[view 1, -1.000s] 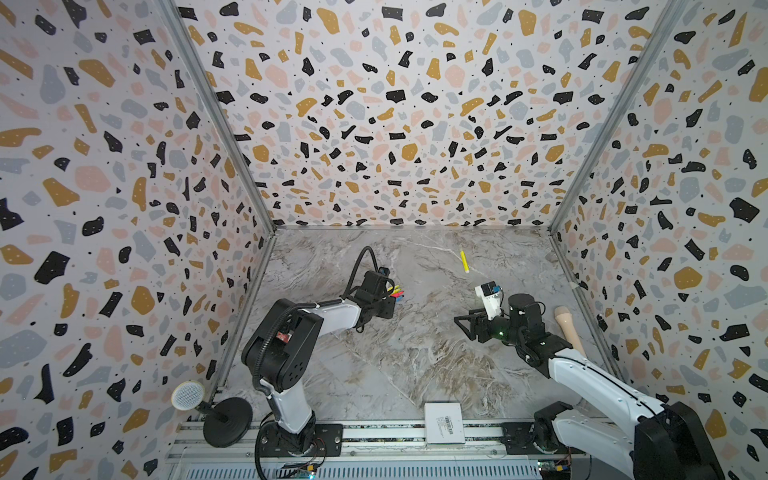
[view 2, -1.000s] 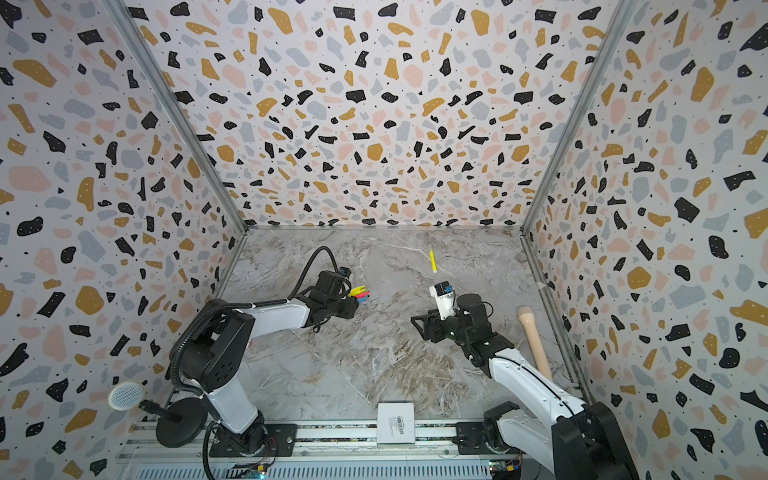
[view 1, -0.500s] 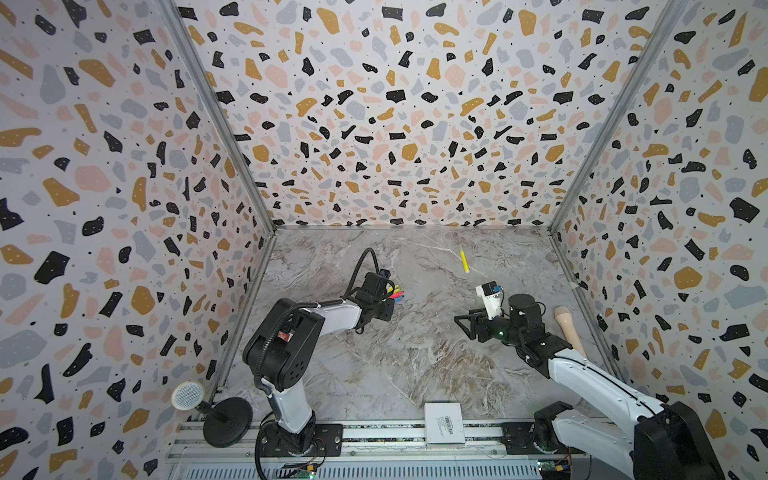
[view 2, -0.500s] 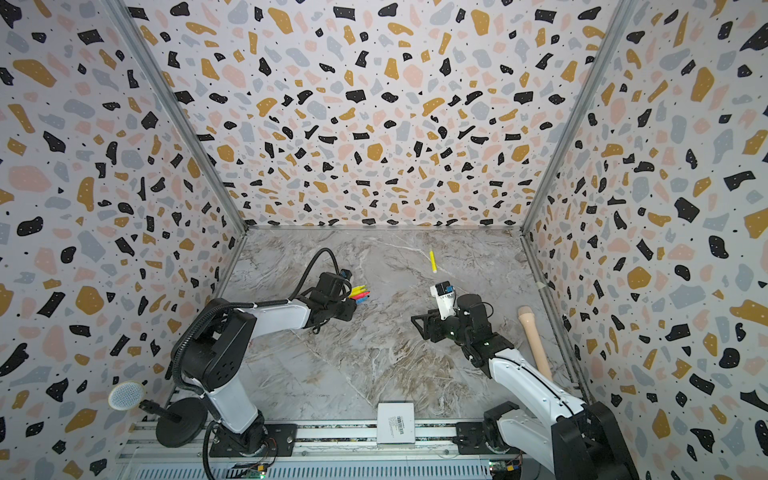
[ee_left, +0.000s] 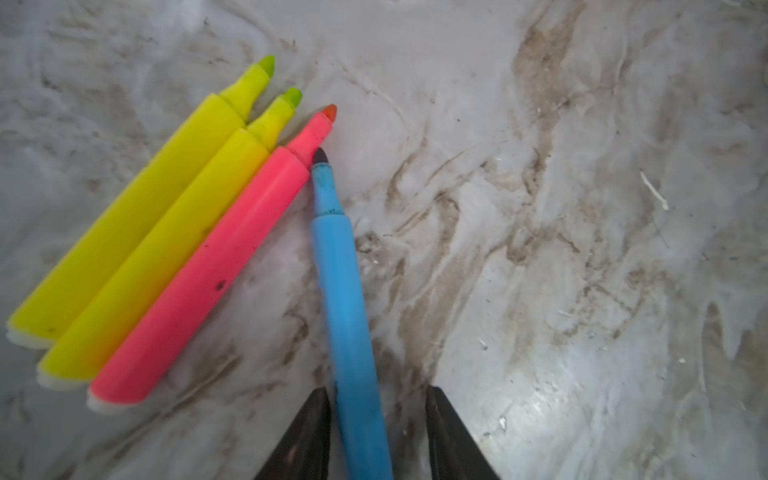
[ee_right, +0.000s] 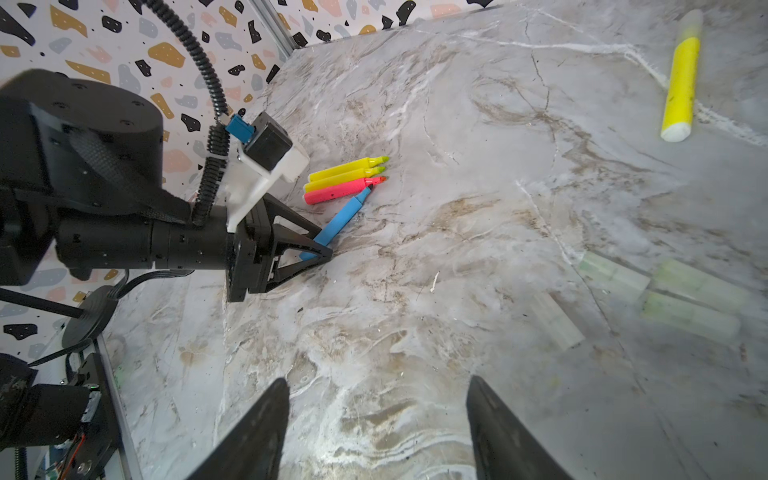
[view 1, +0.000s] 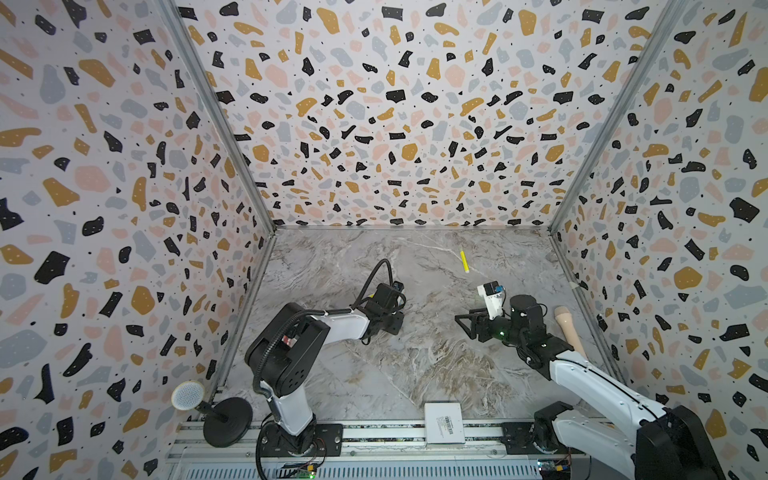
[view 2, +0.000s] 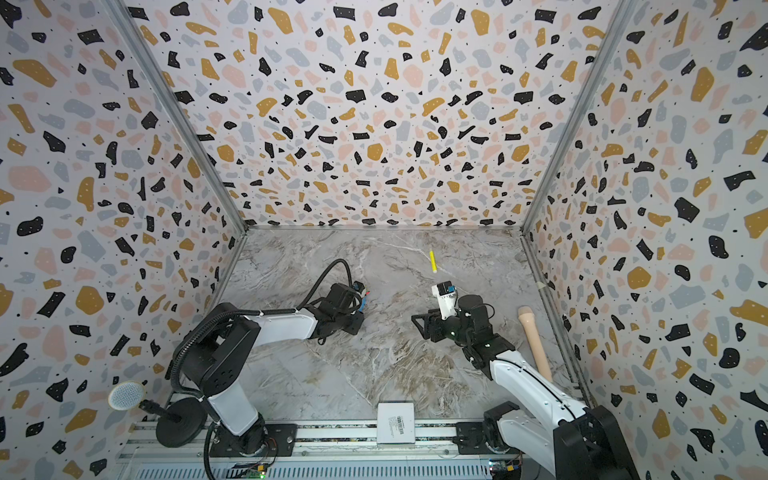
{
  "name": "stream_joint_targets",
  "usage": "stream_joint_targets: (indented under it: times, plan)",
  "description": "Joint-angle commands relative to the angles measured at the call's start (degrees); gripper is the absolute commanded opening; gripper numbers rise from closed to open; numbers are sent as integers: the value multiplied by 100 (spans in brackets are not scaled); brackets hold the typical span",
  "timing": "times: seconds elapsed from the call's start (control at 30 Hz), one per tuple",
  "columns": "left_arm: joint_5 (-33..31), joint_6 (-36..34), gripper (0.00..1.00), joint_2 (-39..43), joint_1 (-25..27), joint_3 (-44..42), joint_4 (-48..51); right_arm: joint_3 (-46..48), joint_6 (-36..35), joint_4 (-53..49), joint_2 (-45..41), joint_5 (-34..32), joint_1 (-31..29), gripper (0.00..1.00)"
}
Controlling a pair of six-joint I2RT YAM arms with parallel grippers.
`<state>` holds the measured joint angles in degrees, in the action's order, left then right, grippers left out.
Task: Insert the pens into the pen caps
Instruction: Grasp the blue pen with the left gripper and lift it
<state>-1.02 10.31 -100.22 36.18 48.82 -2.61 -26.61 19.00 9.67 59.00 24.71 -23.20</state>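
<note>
Two yellow pens (ee_left: 137, 216), a pink-red pen (ee_left: 208, 270) and a blue pen (ee_left: 349, 311) lie uncapped on the marble floor, tips close together. My left gripper (ee_left: 378, 395) straddles the blue pen's rear. One jaw touches it and a gap remains at the other jaw. The right wrist view shows this gripper (ee_right: 322, 245) low over the blue pen (ee_right: 343, 216). Several translucent pen caps (ee_right: 690, 316) lie near my right gripper (ee_right: 376, 386), which is open and empty. A third yellow pen (view 1: 464, 261) lies apart at the back, a pale cap on one end.
A thick beige handle (view 1: 569, 332) lies along the right wall. A white box (view 1: 444, 422) sits at the front edge. A microphone on a black stand (view 1: 226, 419) is at the front left. Patterned walls enclose three sides.
The left gripper has settled lower over the pens, hiding most of them in the top views. The right arm has not moved.
</note>
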Motion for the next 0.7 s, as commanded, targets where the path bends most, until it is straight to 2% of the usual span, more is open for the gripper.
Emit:
stream_joint_targets:
  times: [0.0, 0.2, 0.5, 0.67]
  plan:
    - [93, -59, 39, 9, 73, -171, 304, -2, 53, 48, -143, -75, 9, 68]
    - [41, -80, 38, -67, 108, -108, 337, -46, 102, -22, -194, -104, 9, 68]
    - [106, -160, 19, 17, 255, -263, 210, -90, 207, -118, -248, -260, 9, 68]
    - [226, -113, 16, 360, 371, -684, -268, -51, 281, -163, -245, -220, 9, 67]
